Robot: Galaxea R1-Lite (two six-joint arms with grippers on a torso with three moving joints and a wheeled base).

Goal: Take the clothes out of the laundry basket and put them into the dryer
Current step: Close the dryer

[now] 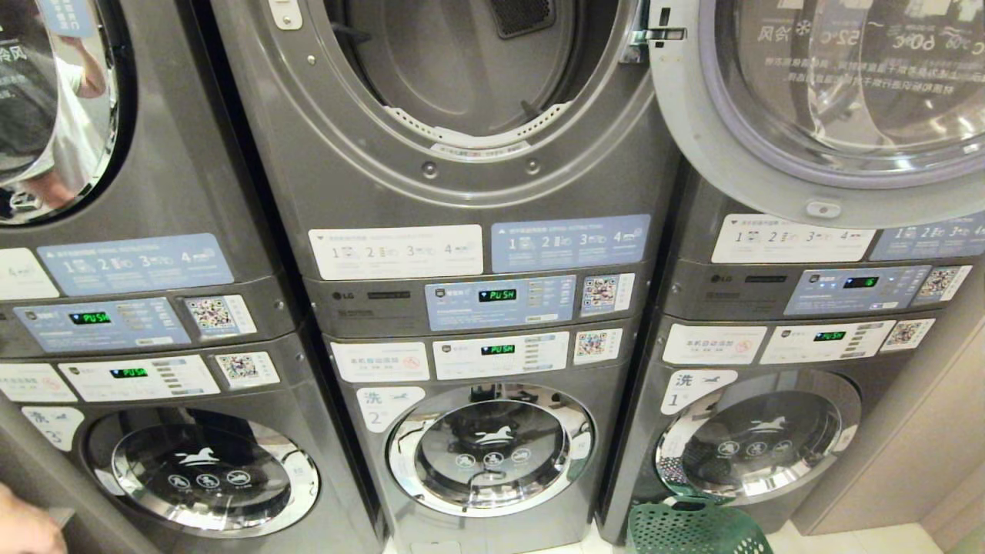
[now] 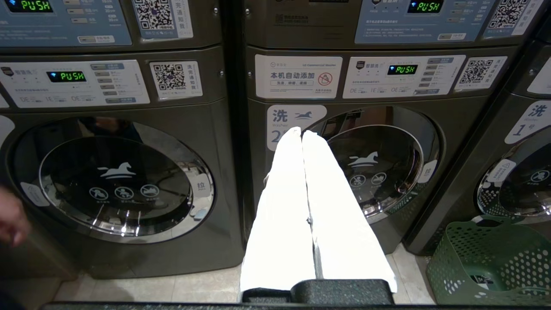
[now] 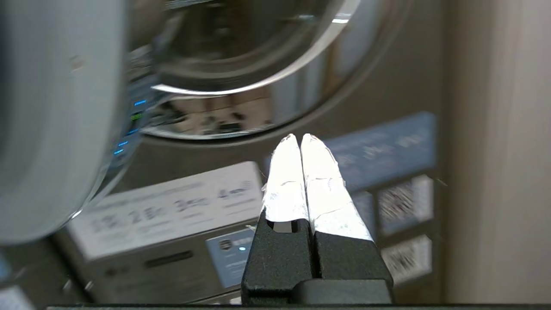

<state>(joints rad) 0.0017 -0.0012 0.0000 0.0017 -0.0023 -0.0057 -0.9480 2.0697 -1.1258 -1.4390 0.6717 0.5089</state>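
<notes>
The dryer [image 1: 477, 69] is the upper middle machine. Its round door [image 1: 831, 100] is swung open to the right, and the part of the drum that shows is bare. The dark green laundry basket [image 1: 692, 527] stands on the floor before the right-hand stack, also in the left wrist view [image 2: 490, 258]. The clothes are out of view. My left gripper [image 2: 301, 131] is shut and empty, low in front of the middle washer. My right gripper [image 3: 300, 137] is shut and empty, raised beside the open door [image 3: 51, 120] and facing the right stack's panels. Neither arm shows in the head view.
Three grey stacked machines fill the wall, with washers [image 1: 489, 450] below and control panels [image 1: 500, 302] between. A person's hand [image 1: 23, 531] is at the lower left by the left washer. A beige wall [image 1: 908, 454] closes the right side. Tiled floor [image 2: 206, 286] lies before the machines.
</notes>
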